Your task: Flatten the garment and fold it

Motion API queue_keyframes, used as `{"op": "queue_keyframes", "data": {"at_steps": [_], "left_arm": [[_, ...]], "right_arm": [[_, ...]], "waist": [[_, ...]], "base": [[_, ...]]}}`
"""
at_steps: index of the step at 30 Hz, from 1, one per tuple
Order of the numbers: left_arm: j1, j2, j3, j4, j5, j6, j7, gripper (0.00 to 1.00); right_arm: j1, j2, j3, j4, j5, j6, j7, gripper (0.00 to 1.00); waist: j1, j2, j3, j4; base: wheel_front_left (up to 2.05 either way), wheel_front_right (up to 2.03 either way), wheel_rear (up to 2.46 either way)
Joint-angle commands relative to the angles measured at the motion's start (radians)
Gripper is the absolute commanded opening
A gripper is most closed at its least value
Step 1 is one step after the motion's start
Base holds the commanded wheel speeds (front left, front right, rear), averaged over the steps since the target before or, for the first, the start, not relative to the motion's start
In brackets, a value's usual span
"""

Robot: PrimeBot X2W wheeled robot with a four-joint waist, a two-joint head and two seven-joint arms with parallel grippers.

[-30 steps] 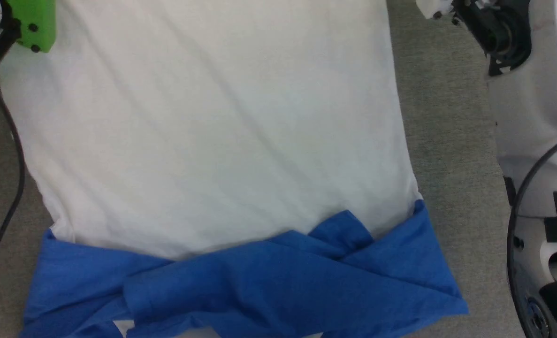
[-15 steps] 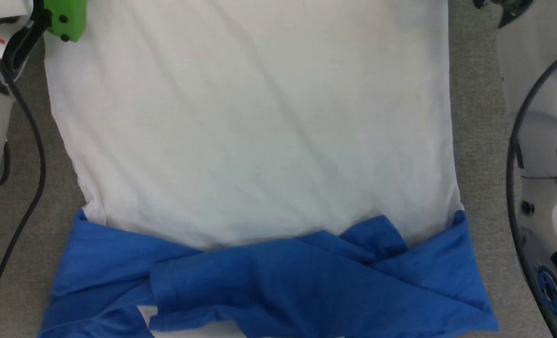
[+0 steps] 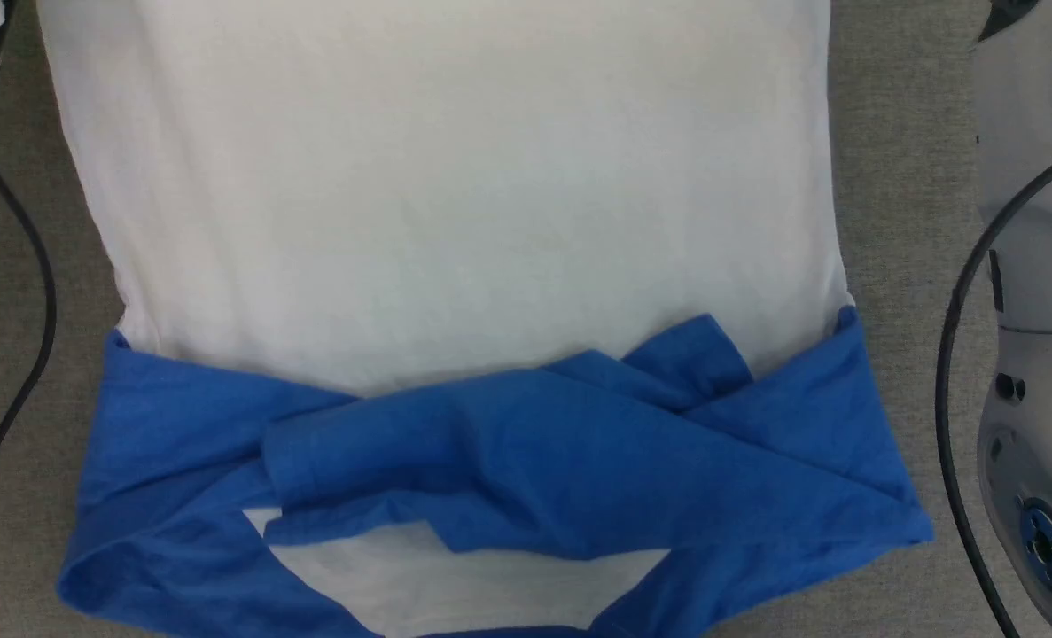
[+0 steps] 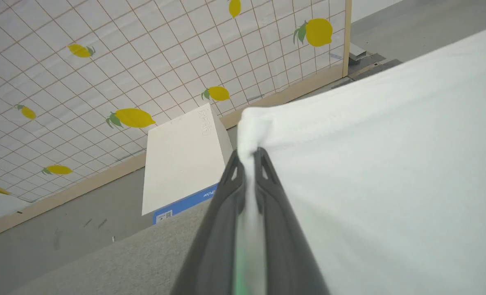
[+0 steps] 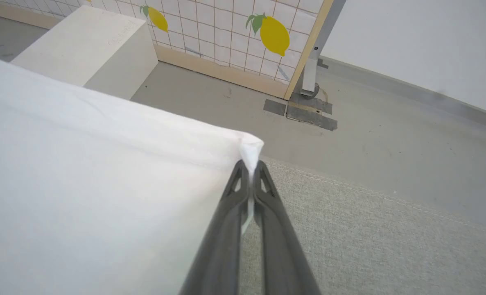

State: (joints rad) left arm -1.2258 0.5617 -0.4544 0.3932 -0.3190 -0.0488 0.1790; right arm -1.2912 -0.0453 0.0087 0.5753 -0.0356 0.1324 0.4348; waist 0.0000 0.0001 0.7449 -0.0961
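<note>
The garment [image 3: 455,213] lies spread on the grey cloth surface, white body upward in the head view, with its blue sleeves [image 3: 526,452] folded across one another near the bottom. In the left wrist view my left gripper [image 4: 249,157] is shut on a white corner of the garment [image 4: 382,164]. In the right wrist view my right gripper [image 5: 250,167] is shut on the other white corner of the garment [image 5: 103,188], a small tuft poking past the fingertips. Both corners are raised off the surface.
Pale forearms and black cables flank the garment at the left edge [image 3: 11,266] and right edge [image 3: 1031,310] of the head view. A white box [image 4: 183,164] stands on the floor before a lemon-patterned grid screen [image 4: 144,61]. Grey floor lies beyond the surface's edge.
The head camera has shifted, so the garment sits differently in view and the green part at the top left has left it. More of the blue sleeves and white patch shows at the bottom.
</note>
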Motion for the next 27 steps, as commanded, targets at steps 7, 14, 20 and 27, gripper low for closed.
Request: {"op": "queue_keyframes", "data": {"at_steps": [7,14,20,27], "left_arm": [[0.029,0.000,0.001,0.035,0.009,0.003,-0.152,0.00],[0.269,0.025,-0.008,-0.059,-0.046,0.004,-0.215,0.00],[0.536,0.060,-0.008,-0.213,-0.097,0.049,-0.237,0.00],[0.861,0.075,-0.002,-0.380,-0.168,0.140,-0.254,0.00]], "right_arm": [[0.046,-0.005,0.044,-0.003,0.086,-0.002,-0.152,0.00],[0.254,-0.063,0.149,-0.122,0.221,-0.002,-0.227,0.00],[0.531,-0.148,0.192,-0.343,0.316,-0.002,-0.190,0.00],[0.909,-0.188,0.113,-0.611,0.358,-0.002,-0.060,0.00]], "waist": [[0.0000,-0.0001,-0.086,0.003],[0.0000,-0.0001,-0.242,0.024],[0.0000,-0.0001,-0.370,0.050],[0.0000,-0.0001,-0.469,0.080]], "base": [[0.00,0.00,0.00],[0.00,0.00,0.00],[0.00,0.00,0.00],[0.00,0.00,0.00]]}}
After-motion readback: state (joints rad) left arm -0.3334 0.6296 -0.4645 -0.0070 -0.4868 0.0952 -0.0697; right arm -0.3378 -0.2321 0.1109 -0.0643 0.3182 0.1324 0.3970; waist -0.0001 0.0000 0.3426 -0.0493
